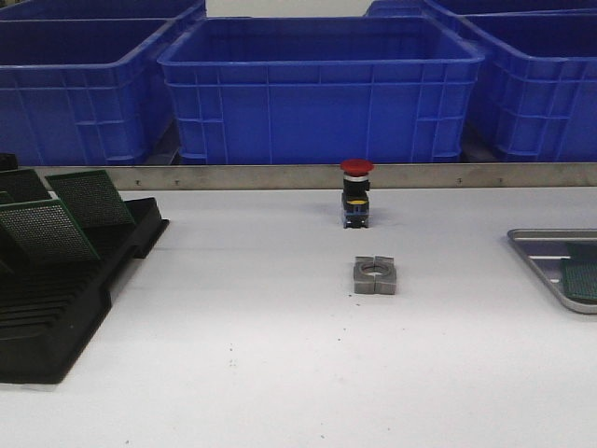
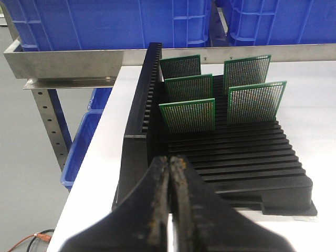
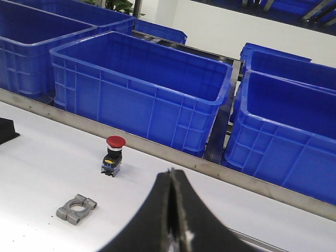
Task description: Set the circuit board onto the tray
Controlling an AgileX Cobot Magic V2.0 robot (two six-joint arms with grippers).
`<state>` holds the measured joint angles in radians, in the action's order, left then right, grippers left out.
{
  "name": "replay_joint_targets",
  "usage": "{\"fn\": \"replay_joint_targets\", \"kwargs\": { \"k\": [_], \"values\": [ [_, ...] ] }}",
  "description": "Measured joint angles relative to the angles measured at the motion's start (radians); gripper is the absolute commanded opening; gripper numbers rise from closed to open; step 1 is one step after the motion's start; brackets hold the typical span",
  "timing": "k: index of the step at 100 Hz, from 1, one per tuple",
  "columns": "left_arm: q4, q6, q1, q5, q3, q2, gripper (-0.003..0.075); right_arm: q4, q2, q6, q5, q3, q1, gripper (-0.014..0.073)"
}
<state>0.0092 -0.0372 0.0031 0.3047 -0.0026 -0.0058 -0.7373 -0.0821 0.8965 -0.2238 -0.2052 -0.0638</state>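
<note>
boards (image 2: 187,116) stand upright in the black rack (image 2: 252,163) on the table's left, straight ahead of the left gripper (image 2: 169,173), so that arm's nearer. tray (image 1: 536,245) sits far right, holding one board already. both grippers are clenched empty, right gripper (image 3: 171,181) included.

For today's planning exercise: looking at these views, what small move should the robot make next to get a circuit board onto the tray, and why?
Probably open the left gripper and ease it toward the nearest circuit board standing in the black rack. Its jaws are shut and empty, with five boards upright ahead. The tray lies far right, one board already on it.
</note>
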Motion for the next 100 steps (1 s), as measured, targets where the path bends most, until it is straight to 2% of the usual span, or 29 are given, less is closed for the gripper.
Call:
{"fn": "replay_joint_targets", "kwargs": {
  "k": [81,100],
  "values": [
    [0.0,-0.001,0.0,0.0,0.0,0.0,-0.0017,0.0,0.0,0.0,0.002,0.004,0.0,-0.006],
    [0.0,-0.001,0.0,0.0,0.0,0.0,-0.0017,0.002,0.0,-0.02,0.127,0.062,0.009,-0.006]
  ]
}}
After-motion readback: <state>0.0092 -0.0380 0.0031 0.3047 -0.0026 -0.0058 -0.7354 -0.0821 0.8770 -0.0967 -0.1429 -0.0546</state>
